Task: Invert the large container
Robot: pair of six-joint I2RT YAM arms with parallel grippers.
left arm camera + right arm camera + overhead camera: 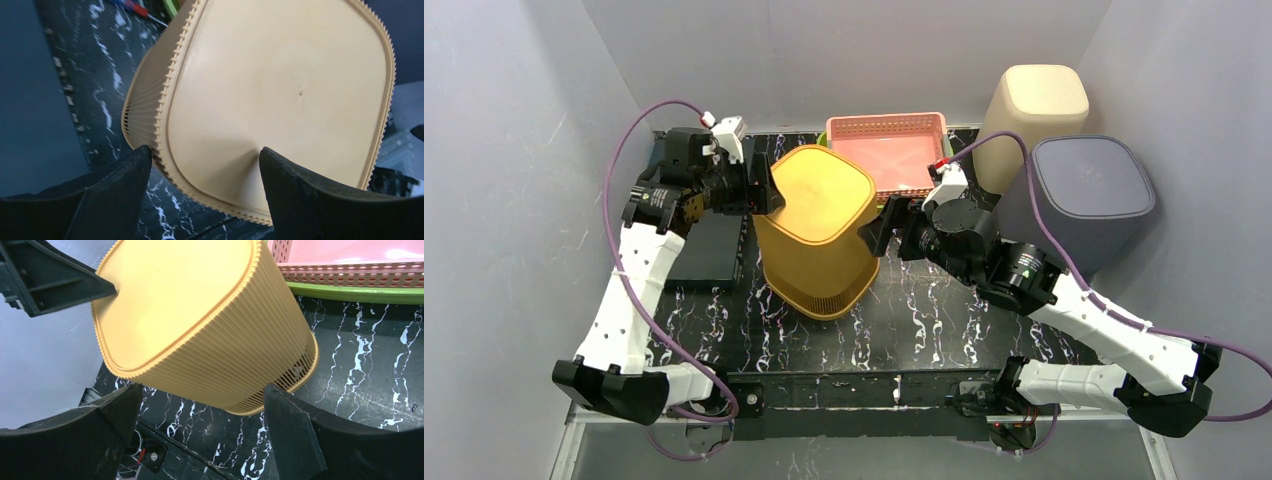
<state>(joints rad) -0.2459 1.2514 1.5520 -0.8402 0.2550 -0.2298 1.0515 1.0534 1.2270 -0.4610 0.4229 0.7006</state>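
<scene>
The large container (819, 225) is a yellow ribbed bin standing on the black marbled table with its open rim down and its flat base up. It fills the left wrist view (280, 85) and the right wrist view (200, 315). My left gripper (769, 185) is open at the base's left upper edge. In its wrist view (205, 160) one finger is outside the ribbed wall and the other over the flat base. My right gripper (876, 230) is open beside the bin's right wall, and its wrist view (202, 395) shows the ribbed wall between the fingers.
A pink perforated basket (886, 150) sits behind the bin on a green tray (350, 292). A cream bin (1034, 110) and a grey bin (1089, 195) stand upside down at the back right. A black box (709, 250) lies at the left. A screwdriver (135, 7) lies behind.
</scene>
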